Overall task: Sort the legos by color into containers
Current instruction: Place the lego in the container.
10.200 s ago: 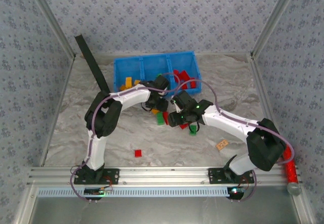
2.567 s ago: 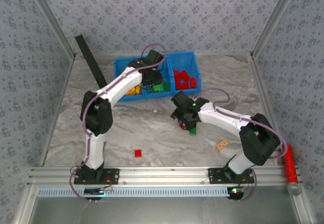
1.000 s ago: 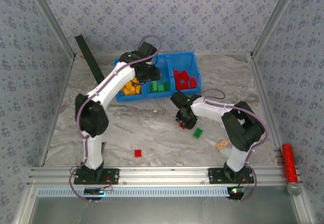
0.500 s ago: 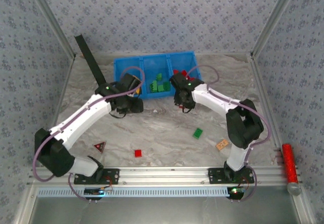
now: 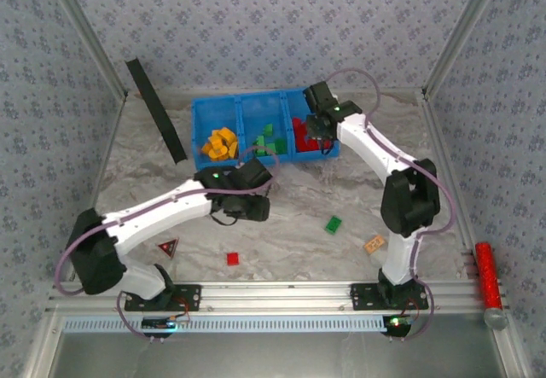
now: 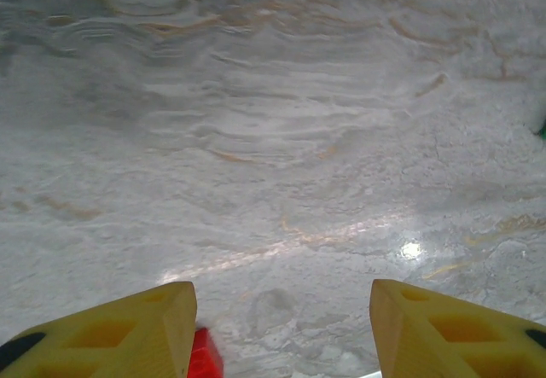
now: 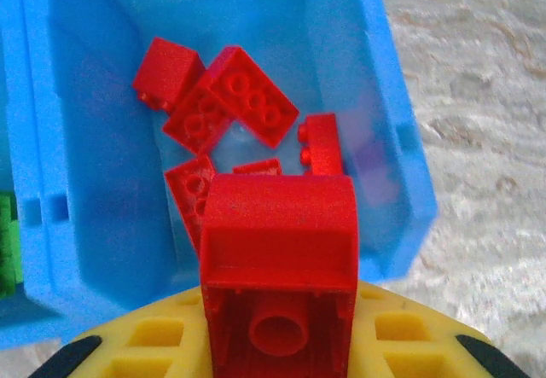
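A red brick (image 7: pixel 277 250) is pinched in the right gripper (image 7: pixel 277 346) above the 3 o'clock compartment of the blue bin (image 7: pixel 358 71). The other red legos (image 7: pixel 247 92) lie there, so it looks poised for a drop. The left gripper (image 6: pixel 277 335), jaws spread and empty, hovers over the table (image 6: pixel 281 139), with a loose red brick (image 5: pixel 232 258) at its 6 o'clock.

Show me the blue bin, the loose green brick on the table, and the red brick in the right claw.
blue bin (image 5: pixel 213 118), top view, bare floor of left compartment.
green brick (image 5: pixel 333 223), top view, its middle.
red brick (image 7: pixel 280 216), right wrist view, curved top face.
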Tool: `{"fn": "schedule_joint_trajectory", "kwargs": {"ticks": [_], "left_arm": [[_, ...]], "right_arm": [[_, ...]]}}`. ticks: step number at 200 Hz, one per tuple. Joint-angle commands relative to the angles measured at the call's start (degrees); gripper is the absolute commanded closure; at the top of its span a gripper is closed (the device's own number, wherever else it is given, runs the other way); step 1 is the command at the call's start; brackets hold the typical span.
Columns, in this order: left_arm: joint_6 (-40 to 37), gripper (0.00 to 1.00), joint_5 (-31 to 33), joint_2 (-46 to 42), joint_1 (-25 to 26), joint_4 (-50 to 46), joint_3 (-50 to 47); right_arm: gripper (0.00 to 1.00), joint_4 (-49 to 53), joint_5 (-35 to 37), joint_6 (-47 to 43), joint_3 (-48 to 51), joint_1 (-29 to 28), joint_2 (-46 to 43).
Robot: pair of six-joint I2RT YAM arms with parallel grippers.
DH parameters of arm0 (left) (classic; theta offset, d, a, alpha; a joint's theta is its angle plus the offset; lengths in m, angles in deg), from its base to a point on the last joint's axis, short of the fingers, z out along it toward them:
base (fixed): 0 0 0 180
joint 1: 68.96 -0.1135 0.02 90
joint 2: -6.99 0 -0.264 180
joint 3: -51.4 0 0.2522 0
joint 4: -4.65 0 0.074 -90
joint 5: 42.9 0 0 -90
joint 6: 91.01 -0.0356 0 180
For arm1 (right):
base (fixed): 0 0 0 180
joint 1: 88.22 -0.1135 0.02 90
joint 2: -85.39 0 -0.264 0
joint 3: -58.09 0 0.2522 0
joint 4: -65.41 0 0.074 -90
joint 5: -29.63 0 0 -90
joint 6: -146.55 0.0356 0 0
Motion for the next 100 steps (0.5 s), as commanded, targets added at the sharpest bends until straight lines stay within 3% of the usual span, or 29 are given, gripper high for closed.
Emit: {"fn": "schedule_joint_trajectory", "kwargs": {"ticks": [1,49,100], "left_arm": [[-2.9,0.44,-0.3,6.5,3.8,4.9,6.1],[-7.1,0.43,-2.1,22.9,10.2,7.1,21.1],[-9.3,0.43,-5.1,35.0,12.7,4.9,34.0]], "right_arm": [[0.71,-0.5,1.0,-5.6,-4.1,0.8,4.9],[0.67,-0.6,-3.1,-7.8,-9.6,3.9,12.3],[0.59,1.2,-6.8,-12.2,-13.7,5.3,16.2]]}}
